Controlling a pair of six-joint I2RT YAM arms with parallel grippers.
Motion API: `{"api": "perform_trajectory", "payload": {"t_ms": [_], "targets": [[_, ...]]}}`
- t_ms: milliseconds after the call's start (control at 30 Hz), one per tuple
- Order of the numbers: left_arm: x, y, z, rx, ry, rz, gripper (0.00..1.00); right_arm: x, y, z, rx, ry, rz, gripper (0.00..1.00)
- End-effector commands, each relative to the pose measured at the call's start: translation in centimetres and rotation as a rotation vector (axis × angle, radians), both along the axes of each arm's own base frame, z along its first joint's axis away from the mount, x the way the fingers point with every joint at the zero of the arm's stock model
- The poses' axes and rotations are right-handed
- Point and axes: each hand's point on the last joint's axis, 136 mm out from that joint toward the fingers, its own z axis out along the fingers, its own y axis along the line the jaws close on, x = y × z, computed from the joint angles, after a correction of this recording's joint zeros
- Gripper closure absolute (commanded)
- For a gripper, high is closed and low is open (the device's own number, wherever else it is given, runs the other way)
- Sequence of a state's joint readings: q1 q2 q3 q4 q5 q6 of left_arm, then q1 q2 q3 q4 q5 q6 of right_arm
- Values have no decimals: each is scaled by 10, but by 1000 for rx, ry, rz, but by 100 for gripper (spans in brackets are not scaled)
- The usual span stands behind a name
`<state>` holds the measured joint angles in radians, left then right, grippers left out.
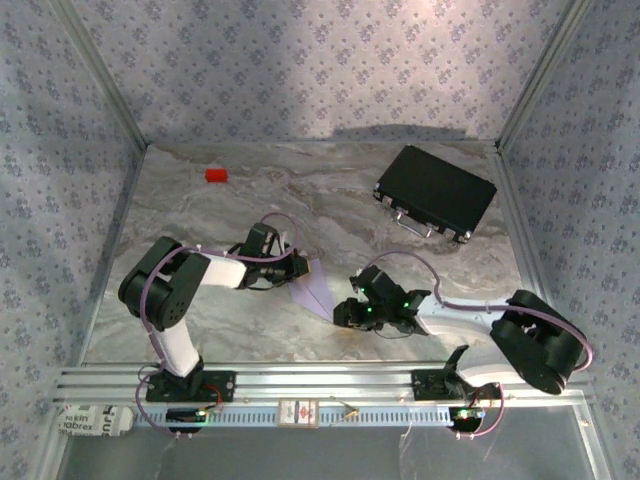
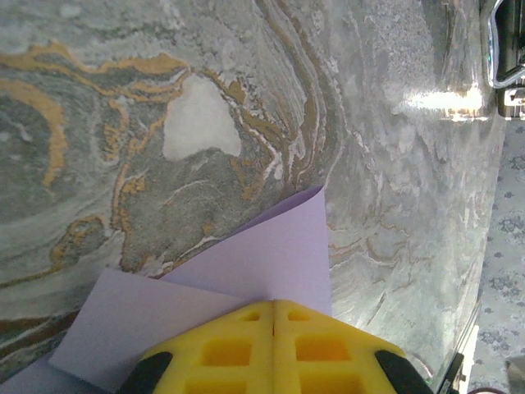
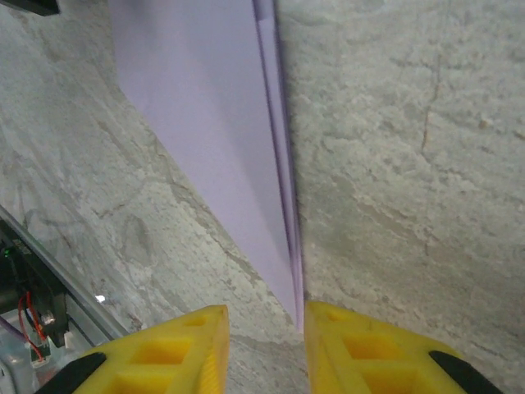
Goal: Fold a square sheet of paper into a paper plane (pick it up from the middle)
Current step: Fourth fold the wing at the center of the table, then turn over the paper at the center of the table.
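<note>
Top external: the paper plane (image 1: 316, 291) lies on the tabletop (image 1: 200, 230) mid-scene, between the two arms. It's already a narrow lilac dart with its nose toward the near right. The left claw (image 1: 298, 268) sits at its far end and the right claw (image 1: 345, 315) at the nose. A red block (image 1: 216, 175) at far left and a black case (image 1: 435, 192) at far right are well apart from the work.

Left wrist: the claw is clenched, yellow fingers meeting with no gap. Lilac paper runs in under the tips, with one flap lifted on the right and a flat layer on the left. I can't tell whether it's pinching or just pressing down.

Right wrist: the claw is released, fingers apart, grasping nothing. The nose tip lies in the gap, close to the right-hand finger. The centre crease and stacked layers are visible along the long edge.

Progress, my read: the folds look essentially done. What's left is likely the wings or a final crease, then the left claw letting go.
</note>
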<state>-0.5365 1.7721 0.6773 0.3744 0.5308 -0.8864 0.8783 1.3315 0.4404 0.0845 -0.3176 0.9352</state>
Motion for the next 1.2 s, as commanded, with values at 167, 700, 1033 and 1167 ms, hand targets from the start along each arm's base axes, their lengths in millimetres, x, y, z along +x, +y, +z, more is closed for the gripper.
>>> {"api": "perform_trajectory", "payload": {"t_ms": [167,700,1033,1167], "targets": [[-14,27,-33,112,95,71,95,-5,0,-8,4,59,-34,68],[-12,27,-33,104,99,82,95,-3,-3,-13,-4,97,-80,69],[-10,26,-31,91,100,94,95,2,5,-8,29,92,-72,69],[-10,26,-31,89,103,93,95,9,11,-1,61,69,-73,70]]}}
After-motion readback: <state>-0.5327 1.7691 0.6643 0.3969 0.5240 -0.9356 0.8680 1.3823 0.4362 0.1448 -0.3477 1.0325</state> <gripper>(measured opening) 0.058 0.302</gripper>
